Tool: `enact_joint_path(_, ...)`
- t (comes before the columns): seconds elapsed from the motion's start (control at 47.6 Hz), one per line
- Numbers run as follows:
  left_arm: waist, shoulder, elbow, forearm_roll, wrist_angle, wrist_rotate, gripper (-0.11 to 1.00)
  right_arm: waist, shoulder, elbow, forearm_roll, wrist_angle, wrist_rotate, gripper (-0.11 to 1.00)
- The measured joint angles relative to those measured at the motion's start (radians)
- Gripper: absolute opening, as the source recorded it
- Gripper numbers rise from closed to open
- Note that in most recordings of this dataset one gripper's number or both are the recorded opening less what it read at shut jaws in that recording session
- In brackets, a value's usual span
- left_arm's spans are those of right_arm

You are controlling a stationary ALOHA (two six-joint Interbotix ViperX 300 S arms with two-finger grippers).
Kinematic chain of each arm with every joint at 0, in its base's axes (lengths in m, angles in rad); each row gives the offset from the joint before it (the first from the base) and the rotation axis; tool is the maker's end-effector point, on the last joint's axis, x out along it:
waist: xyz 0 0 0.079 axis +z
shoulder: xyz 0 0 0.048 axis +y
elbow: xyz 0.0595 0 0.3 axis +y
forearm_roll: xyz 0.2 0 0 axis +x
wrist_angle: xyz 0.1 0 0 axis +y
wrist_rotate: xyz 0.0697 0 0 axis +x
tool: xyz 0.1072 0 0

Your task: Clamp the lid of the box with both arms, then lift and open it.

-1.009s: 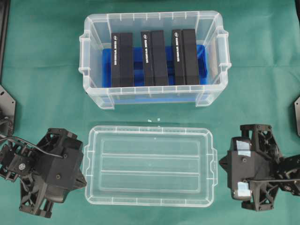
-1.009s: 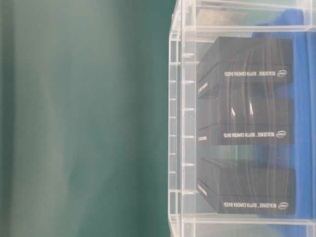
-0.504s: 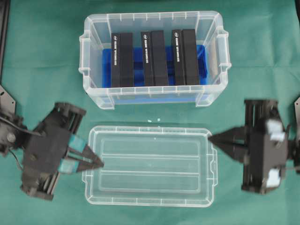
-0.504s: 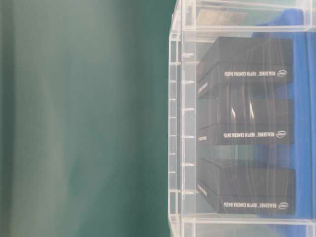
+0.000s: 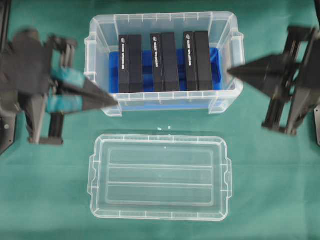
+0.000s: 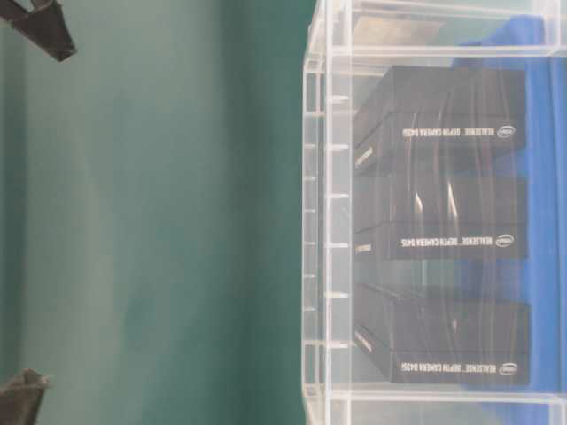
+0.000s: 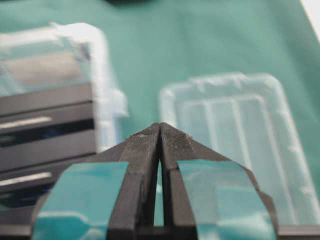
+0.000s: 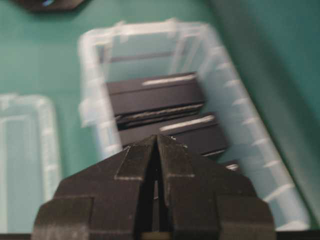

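Lid (image 5: 160, 177) flat on green surface (image 5: 45, 190), just in front of box (image 5: 164, 57) holding three black slabs (image 5: 130, 63). Left end effector (image 5: 111, 101) and right end effector (image 5: 233, 71) flank the box, both closed, empty.

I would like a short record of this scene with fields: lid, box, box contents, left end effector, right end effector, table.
lid: the lid lies flat on the cloth in front of the box, held by nothing
box: the box is open and upright
box contents: three black slabs on a blue lining
left end effector: left end effector shut, tip near the box's front left corner
right end effector: right end effector shut, tip near the box's right side
table: green cloth
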Motion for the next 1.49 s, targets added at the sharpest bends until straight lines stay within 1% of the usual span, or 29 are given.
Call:
enact_joint_path(0.042,0.021,-0.014,0.005,0.000,-0.014,0.011,0.01,-0.028,-0.014,0.006,-0.009,-0.011,-0.002,0.00)
enact_joint_path(0.21,0.097,-0.048,0.023,-0.006,-0.051,0.018,0.01,-0.110,-0.055,0.035,-0.038,-0.032,-0.002,0.00)
enact_joint_path(0.357,0.143,-0.072,0.044,-0.006,-0.087,0.023,0.01,-0.170,-0.084,0.077,-0.057,-0.061,-0.002,0.00)
enact_joint_path(0.483,0.176,-0.091,0.074,-0.006,-0.126,0.020,0.01,-0.229,-0.107,0.117,-0.063,-0.091,-0.002,0.00)
enact_joint_path(0.651,0.215,-0.123,0.135,-0.006,-0.201,0.023,0.01,-0.301,-0.146,0.172,-0.064,-0.175,-0.002,0.00)
enact_joint_path(0.883,0.233,-0.158,0.213,-0.006,-0.285,0.023,0.01,-0.370,-0.172,0.230,-0.067,-0.275,-0.002,0.00)
enact_joint_path(1.114,0.239,-0.196,0.311,-0.008,-0.380,0.021,0.01,-0.400,-0.172,0.276,-0.067,-0.351,0.000,0.00)
enact_joint_path(1.492,0.241,-0.213,0.379,-0.017,-0.448,0.018,0.01,-0.448,-0.181,0.334,-0.067,-0.446,0.002,0.00)
